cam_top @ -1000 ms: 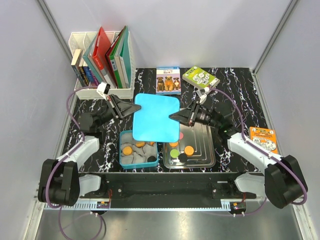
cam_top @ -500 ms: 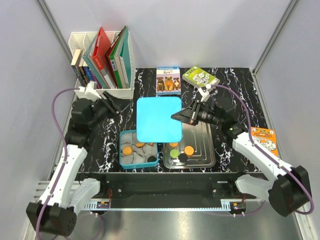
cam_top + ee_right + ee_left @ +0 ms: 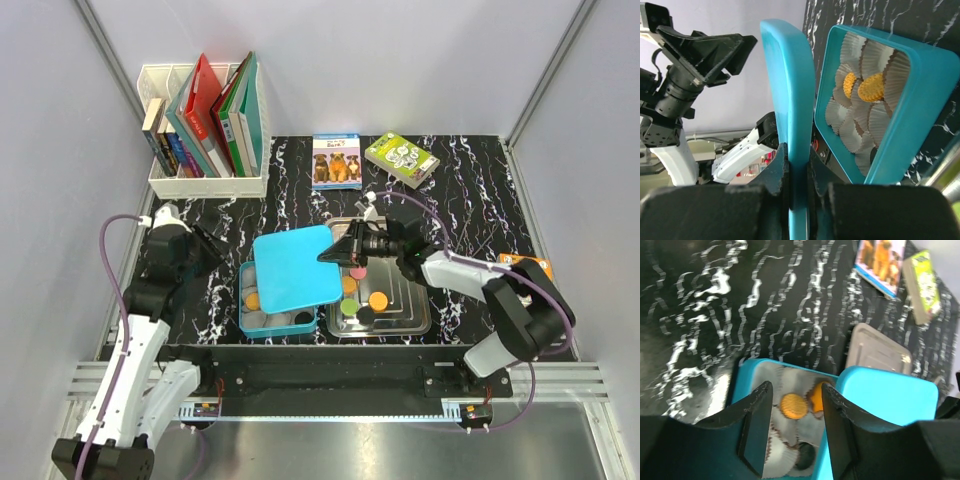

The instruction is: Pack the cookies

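Observation:
My right gripper (image 3: 333, 254) is shut on the right edge of the blue lid (image 3: 293, 266), which hangs tilted over the blue box (image 3: 262, 326). In the right wrist view the jaws (image 3: 798, 165) pinch the lid's rim (image 3: 790, 75), and the box (image 3: 925, 95) beyond holds grey paper cups and two orange cookies (image 3: 871, 87). My left gripper (image 3: 207, 254) stands open and empty to the left of the box. Between its fingers (image 3: 757, 425) I see orange cookies (image 3: 793, 405) and a black one (image 3: 805, 456). More cookies (image 3: 378, 300), orange, green and black, lie on the metal tray (image 3: 412, 318).
A white file holder with books (image 3: 205, 130) stands at the back left. Two small books (image 3: 336, 160) (image 3: 401, 158) lie at the back. An orange booklet (image 3: 520, 263) lies at the right, partly behind the right arm.
My left gripper has opened, let go of the lid and drawn back to the left and nearer. My right gripper has carried the lid down and left over the box.

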`<state>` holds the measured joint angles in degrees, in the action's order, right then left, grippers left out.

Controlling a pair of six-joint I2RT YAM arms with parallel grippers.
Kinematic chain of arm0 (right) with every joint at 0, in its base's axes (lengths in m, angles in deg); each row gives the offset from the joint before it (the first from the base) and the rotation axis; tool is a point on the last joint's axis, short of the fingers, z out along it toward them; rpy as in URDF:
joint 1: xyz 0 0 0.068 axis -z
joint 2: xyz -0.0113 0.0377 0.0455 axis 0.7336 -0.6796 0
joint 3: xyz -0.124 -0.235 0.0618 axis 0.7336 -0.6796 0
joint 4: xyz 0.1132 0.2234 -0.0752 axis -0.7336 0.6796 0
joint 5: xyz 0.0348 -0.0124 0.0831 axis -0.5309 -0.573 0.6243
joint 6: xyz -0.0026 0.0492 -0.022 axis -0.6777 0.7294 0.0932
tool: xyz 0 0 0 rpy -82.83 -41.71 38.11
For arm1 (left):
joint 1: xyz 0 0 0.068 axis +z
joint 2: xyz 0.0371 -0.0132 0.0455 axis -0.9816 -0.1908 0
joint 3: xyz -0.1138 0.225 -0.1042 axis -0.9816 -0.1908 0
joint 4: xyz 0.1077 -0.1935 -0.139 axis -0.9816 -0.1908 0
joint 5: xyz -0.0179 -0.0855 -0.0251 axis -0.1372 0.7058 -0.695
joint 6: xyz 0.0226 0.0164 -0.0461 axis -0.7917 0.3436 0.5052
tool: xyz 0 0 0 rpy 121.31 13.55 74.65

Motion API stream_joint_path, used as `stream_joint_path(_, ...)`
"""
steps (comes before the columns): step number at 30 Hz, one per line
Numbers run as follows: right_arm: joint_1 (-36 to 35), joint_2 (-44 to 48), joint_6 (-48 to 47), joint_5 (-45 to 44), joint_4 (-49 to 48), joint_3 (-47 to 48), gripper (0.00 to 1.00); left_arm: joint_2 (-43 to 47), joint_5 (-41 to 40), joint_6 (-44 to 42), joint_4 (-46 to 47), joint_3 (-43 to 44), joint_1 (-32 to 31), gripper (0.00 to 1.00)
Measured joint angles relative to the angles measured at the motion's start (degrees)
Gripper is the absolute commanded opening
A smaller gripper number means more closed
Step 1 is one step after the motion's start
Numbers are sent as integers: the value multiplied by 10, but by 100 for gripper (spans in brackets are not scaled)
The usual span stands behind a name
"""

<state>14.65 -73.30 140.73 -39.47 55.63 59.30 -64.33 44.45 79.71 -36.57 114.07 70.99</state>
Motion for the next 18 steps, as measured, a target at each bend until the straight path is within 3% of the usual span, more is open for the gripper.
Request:
stream_joint_path(9,-41,-126,77,10,-150,23,0,18,-37,17,-29,-40,0,45)
stream_joint_path(18,-79,-186,121,-9,-233,23,0,21,-45,37,-40,-73,1,43)
